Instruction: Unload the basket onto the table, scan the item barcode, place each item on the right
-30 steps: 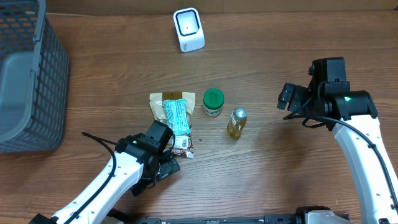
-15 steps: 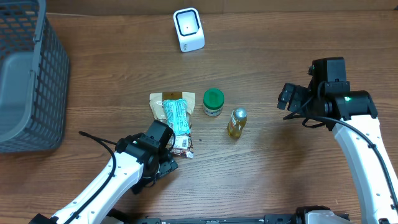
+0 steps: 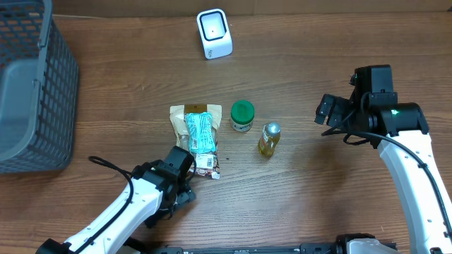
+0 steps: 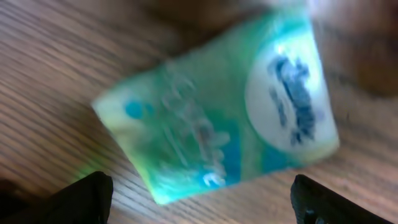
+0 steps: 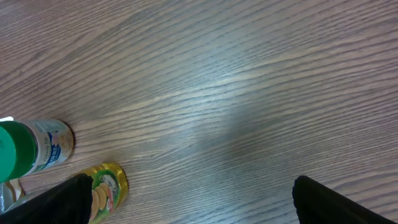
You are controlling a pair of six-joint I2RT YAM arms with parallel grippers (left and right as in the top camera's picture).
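At the far left edge of the table (image 3: 141, 63) sits a grey mesh basket (image 3: 32, 85), well apart from everything else. Nearer the front, the left gripper (image 4: 202, 199) hangs over a green-and-white packet (image 4: 217, 112). Its fingers (image 4: 81, 198) are spread wide with nothing between them. The wrist view is blurred, so the printing cannot be read. The packet lies flat on the table beside a brown pouch (image 3: 178, 114), with a small red-and-white wrapper (image 3: 207, 164) just beside its near end. This packet is probably the item to be scanned, and the wide stance looks meant to straddle it for a pick.

At the far side, the white barcode scanner (image 3: 214, 33) stands alone with its dark window showing, placed where a label can be presented to it. Right of the pile, a green-lidded jar (image 3: 242, 116) and a small yellow bottle (image 3: 268, 138) stand upright, close together. On the right, the right gripper (image 5: 196, 202) hovers over bare wood, fingers spread and empty, likely parked out of the way.
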